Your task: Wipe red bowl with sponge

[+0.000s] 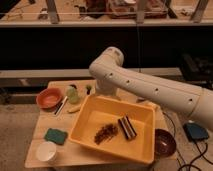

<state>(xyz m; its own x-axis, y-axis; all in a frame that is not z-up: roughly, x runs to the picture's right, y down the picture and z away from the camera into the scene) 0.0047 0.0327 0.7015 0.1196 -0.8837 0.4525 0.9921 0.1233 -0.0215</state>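
Note:
The red bowl (49, 98) sits at the far left of the wooden table (95, 156), upright and salmon-coloured. The teal sponge (55, 135) lies flat on the table in front of it, near the left edge, apart from the bowl. My white arm (150, 90) reaches in from the right, bends at an elbow and drops behind the far rim of the yellow tub. My gripper (106, 91) is there at the arm's end, to the right of the bowl and well away from the sponge, mostly hidden.
A large yellow tub (145, 150) fills the table's middle, holding brown crumbs (106, 132) and a dark striped item (127, 127). A white cup (46, 151) stands front left, a maroon bowl (163, 142) front right. A light green round object (73, 94) and a utensil (61, 105) lie beside the red bowl.

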